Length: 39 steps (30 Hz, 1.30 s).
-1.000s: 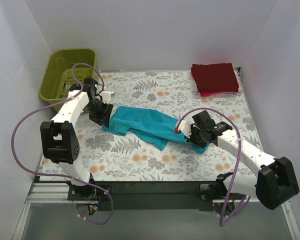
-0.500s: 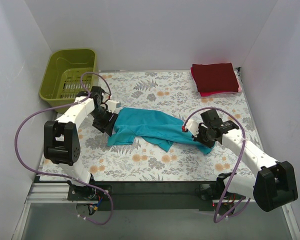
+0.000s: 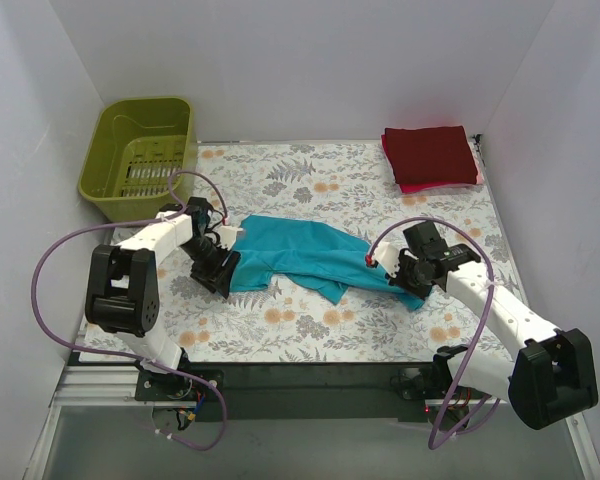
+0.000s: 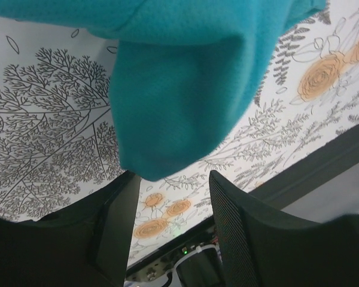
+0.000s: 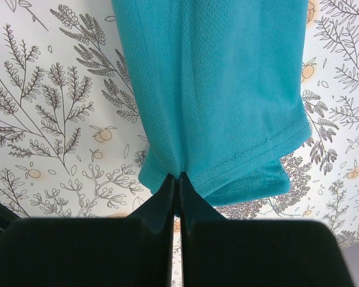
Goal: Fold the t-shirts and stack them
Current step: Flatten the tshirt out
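The teal t-shirt (image 3: 300,252) lies crumpled in a long strip across the middle of the flowered table. My left gripper (image 3: 220,268) is at its left end; in the left wrist view the gripper (image 4: 173,230) is open, and a fold of the teal cloth (image 4: 179,101) hangs just beyond the fingertips, not between them. My right gripper (image 3: 410,280) is at the shirt's right end, and in the right wrist view the gripper (image 5: 178,182) is shut on the shirt's hem (image 5: 227,107). A folded dark red shirt (image 3: 430,152) lies on a folded pink one (image 3: 425,186) at the back right.
An olive-green plastic basket (image 3: 140,140) stands at the back left corner. White walls close in the table on three sides. The black front rail (image 3: 310,375) runs along the near edge by the arm bases.
My left gripper has moved toward the near edge, and the shirt's left end came with it. My right gripper has shifted a little to the right with the hem.
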Available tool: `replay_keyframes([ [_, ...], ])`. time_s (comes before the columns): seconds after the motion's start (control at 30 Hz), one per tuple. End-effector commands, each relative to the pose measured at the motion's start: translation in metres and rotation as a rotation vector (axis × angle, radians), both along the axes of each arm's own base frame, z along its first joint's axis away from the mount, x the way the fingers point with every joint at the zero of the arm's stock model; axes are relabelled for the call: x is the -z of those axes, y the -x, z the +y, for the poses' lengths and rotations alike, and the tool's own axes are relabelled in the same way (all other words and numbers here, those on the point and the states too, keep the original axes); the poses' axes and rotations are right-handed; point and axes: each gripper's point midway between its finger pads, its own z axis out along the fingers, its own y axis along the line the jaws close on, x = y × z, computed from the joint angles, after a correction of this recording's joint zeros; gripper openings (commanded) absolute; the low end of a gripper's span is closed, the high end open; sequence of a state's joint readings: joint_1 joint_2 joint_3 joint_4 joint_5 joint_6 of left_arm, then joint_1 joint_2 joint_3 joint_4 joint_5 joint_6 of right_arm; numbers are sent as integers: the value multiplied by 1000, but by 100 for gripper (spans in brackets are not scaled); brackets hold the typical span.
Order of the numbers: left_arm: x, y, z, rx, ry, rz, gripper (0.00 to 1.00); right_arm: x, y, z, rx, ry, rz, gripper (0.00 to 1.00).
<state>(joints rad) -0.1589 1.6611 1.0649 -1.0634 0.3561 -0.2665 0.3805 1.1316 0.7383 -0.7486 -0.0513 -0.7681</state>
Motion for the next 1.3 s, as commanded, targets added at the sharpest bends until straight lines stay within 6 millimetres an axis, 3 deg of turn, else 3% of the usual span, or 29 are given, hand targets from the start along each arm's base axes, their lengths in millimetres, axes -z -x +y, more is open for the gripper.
replay_keyframes([
  [0.0,2,-11,-6,-30,26,-85,48,-3,4,-1,-10,-5,-2,1],
  [0.1,7,-15,-11,-55,45,-90,45,-4,4,-1,-2,-12,-6,1],
  [0.23,3,-30,-18,-92,79,-141,32,-7,5,-1,0,-14,-18,1],
  [0.3,0,-32,-19,-96,85,-151,18,-9,4,-2,1,-15,-29,1],
  [0.37,-15,-36,-22,-93,102,-188,0,-12,3,-4,9,-7,-40,1],
  [0.4,-25,-32,-23,-84,116,-179,0,-16,3,-6,15,0,-51,1],
  [0.47,-62,-46,-27,-80,144,-267,0,-31,-4,-7,33,-6,-94,1],
  [0.53,-90,-53,-25,-103,140,-320,0,-61,-17,-5,48,-33,-180,1],
  [0.57,-121,-70,-27,-117,157,-412,0,-76,-24,-7,69,-30,-227,1],
  [0.63,-158,-84,-24,-168,178,-513,0,-102,-38,-11,103,-34,-301,1],
  [0.67,-185,-96,-22,-188,187,-592,0,-130,-51,-11,117,-51,-374,1],
  [0.73,-218,-110,-17,-246,213,-689,0,-156,-66,-18,156,-54,-434,1],
  [0.77,-229,-115,-14,-267,214,-726,0,-182,-76,-18,171,-76,-496,1],
  [0.8,-254,-124,-10,-291,230,-796,0,-193,-83,-23,187,-76,-522,1],
  [0.87,-273,-130,-6,-326,239,-843,0,-214,-90,-25,195,-80,-577,1],
  [0.97,-304,-127,-4,-332,256,-919,0,-251,-90,-31,206,-86,-670,1],
  [1.07,-330,-107,-1,-329,266,-979,0,-278,-77,-37,221,-105,-741,1],
  [1.1,-340,-100,3,-347,256,-1004,0,-301,-72,-40,238,-119,-793,1],
  [1.2,-408,-88,20,-459,265,-1222,0,-346,-65,-48,280,-146,-902,1],
  [1.23,-421,-85,20,-463,284,-1265,0,-368,-64,-53,301,-152,-961,1],
  [1.27,-427,-81,18,-464,303,-1281,0,-376,-68,-52,307,-158,-979,1],
])
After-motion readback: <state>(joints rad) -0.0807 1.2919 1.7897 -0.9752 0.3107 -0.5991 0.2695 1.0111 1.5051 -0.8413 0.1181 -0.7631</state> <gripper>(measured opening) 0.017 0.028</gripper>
